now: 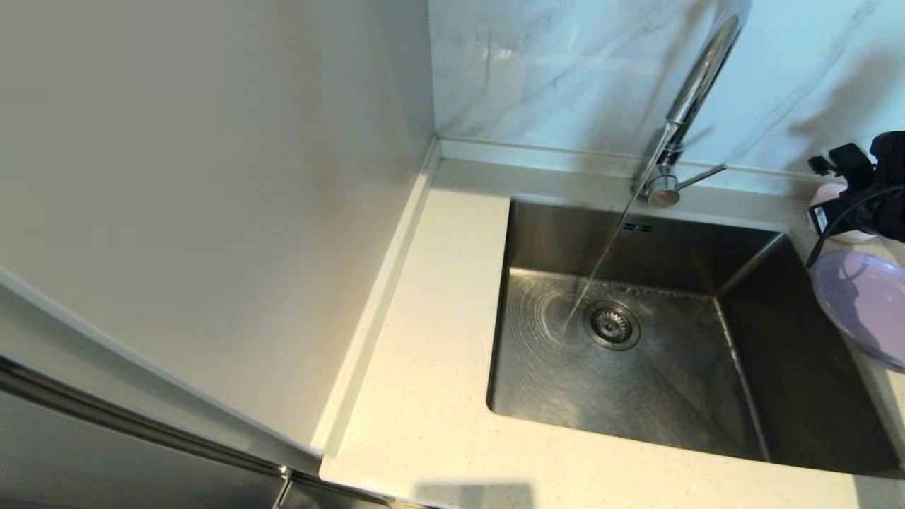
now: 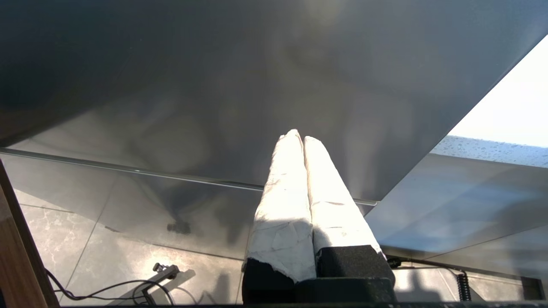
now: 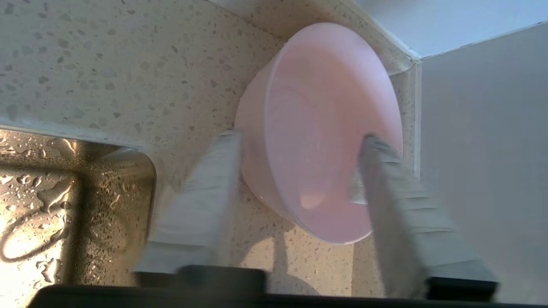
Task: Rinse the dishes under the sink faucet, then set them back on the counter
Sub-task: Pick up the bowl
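Right now the right end effector (image 3: 299,141) straddles the pink bowl's (image 3: 317,128) rim, 1 finger outside, 1 inside, apart and seemingly not yet clamped. The bowl sits on the tabletop (image 3: 107,64) in the back corner, beside the sink (image 1: 565,396); the purple plate (image 1: 866,300) lies nearby. A shallow bite on the slick wall could let it slip or tip. The left end effector (image 2: 298,139) is parked, fingers together.
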You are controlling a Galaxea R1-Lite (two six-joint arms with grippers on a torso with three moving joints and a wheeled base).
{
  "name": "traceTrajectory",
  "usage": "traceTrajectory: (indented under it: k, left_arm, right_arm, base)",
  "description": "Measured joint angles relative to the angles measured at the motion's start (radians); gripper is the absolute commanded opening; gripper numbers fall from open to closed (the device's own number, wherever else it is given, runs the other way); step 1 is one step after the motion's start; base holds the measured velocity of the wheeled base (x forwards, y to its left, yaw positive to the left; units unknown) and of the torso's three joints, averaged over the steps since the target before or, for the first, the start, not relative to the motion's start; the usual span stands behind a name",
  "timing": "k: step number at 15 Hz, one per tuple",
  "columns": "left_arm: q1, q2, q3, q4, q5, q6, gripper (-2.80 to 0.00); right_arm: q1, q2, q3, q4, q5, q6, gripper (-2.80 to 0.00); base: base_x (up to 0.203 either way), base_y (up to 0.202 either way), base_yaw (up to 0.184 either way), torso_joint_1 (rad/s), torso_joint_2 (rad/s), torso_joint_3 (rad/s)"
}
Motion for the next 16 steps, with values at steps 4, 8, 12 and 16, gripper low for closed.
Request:
traceTrajectory:
  k: [4, 8, 12, 16]
  left_arm:
    - [0.0, 0.0, 0.0, 0.0, 0.0, 0.0, -2.8]
    - [0.0, 0.0, 0.0, 0.0, 0.0, 0.0, -2.8]
    - [0.0, 0.0, 0.0, 0.0, 0.0, 0.0, -2.8]
    - [0.0, 0.0, 0.0, 0.0, 0.0, 0.0, -2.8]
  right_arm:
    - [0.0, -0.002, 0.004, 0.001, 0.007, 0.001, -2.8]
    - [-0.001, -0.018, 0.023, -0.001, 0.008, 0.003, -2.8]
    - [0.0, -0.045, 0.035, -0.044, 0.008, 0.006, -2.8]
    - [0.001, -0.063, 0.02, -0.053, -0.026, 0.035, -2.8]
  base:
    - [0.0, 0.0, 0.0, 0.0, 0.0, 0.0]
    - [0.0, 0.0, 0.0, 0.0, 0.0, 0.0]
    - [0.0, 0.0, 0.0, 0.0, 0.0, 0.0]
    - [0.0, 0.0, 0.0, 0.0, 0.0, 0.0]
